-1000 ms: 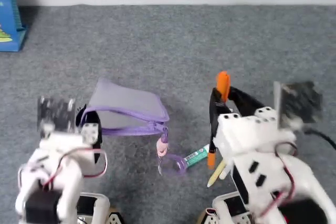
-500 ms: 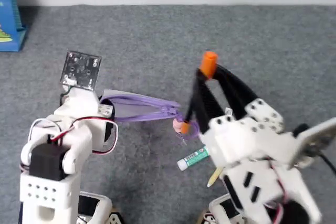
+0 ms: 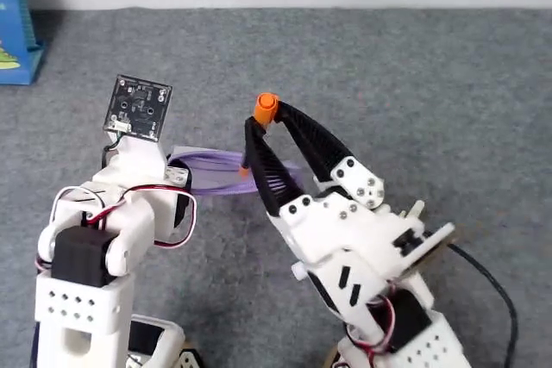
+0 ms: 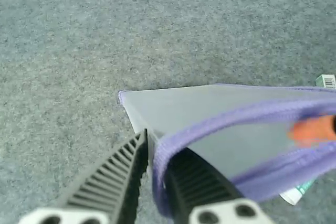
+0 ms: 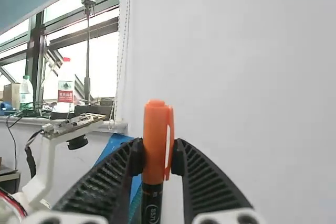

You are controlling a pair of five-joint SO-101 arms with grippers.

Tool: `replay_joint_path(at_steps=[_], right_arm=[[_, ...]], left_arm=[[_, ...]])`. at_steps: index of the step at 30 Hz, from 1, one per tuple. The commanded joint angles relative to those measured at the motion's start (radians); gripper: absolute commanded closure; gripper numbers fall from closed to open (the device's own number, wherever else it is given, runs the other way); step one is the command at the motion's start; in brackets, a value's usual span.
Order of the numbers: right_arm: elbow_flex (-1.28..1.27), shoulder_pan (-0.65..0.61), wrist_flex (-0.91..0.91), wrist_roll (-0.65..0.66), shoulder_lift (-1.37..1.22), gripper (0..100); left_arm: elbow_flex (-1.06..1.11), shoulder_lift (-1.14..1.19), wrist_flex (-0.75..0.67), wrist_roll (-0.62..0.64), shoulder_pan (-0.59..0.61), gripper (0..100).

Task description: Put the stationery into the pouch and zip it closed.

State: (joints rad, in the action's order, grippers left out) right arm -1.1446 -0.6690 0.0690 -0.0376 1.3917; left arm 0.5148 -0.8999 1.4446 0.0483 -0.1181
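Note:
The purple pouch (image 3: 216, 171) stands on its side on the grey carpet, its zipper mouth open. My left gripper (image 4: 148, 142) is shut on the pouch's zipper edge (image 4: 210, 124) at its near end, and the same gripper (image 3: 177, 178) is at the pouch's left end in the high view. My right gripper (image 3: 259, 125) is shut on an orange-capped pen (image 3: 265, 109), held cap-up over the pouch. The pen's orange lower end (image 4: 312, 128) sits between the pouch's lips. The pen (image 5: 156, 129) stands upright between the fingers. A green-and-white glue stick (image 4: 296, 193) lies beside the pouch.
A blue box (image 3: 13, 36) stands at the back left by the white wall. Open carpet (image 3: 414, 84) stretches behind and to the right of the arms. The right arm's body (image 3: 362, 256) covers the carpet right of the pouch.
The right arm has swung left with the pen, from the right of the pouch to over its mouth. The left arm has kept hold of the pouch's edge.

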Motion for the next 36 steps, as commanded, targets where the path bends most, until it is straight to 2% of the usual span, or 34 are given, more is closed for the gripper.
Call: replay_joint_path(at_steps=[1, 9, 13, 15, 20, 22, 24, 29, 32, 36], right_arm=[[-0.029, -0.002, 0.148, 0.031, -0.047, 99.1], [-0.097, 0.010, 0.315, 0.031, -0.211, 99.1], [-0.137, 0.005, 0.286, 0.075, -0.234, 98.5], [-0.140, 0.004, 0.236, 0.114, -0.229, 95.4], [-0.130, 0.004, 0.130, 0.110, -0.131, 81.1], [-0.101, 0.004, 0.022, 0.106, -0.073, 81.8], [-0.051, 0.018, -0.108, 0.041, -0.018, 84.2], [0.141, 0.147, -0.538, -0.123, 0.027, 85.4], [0.219, 0.211, -0.745, -0.161, 0.010, 84.1], [0.250, 0.285, -0.929, -0.180, -0.027, 84.3]], left_arm=[[-0.004, 0.015, -0.028, 0.031, -0.014, 99], [0.048, 0.011, -0.071, 0.037, -0.009, 99], [0.048, 0.009, -0.071, 0.040, -0.009, 99], [0.048, 0.009, -0.071, 0.040, -0.009, 99], [0.050, 0.009, -0.069, 0.040, -0.009, 99], [0.050, 0.009, -0.068, 0.040, -0.008, 99], [0.053, 0.009, -0.063, 0.040, -0.008, 99], [0.073, 0.008, -0.068, 0.040, -0.005, 99], [0.071, 0.008, -0.069, 0.041, 0.031, 99], [0.071, 0.008, -0.069, 0.041, 0.052, 99]])
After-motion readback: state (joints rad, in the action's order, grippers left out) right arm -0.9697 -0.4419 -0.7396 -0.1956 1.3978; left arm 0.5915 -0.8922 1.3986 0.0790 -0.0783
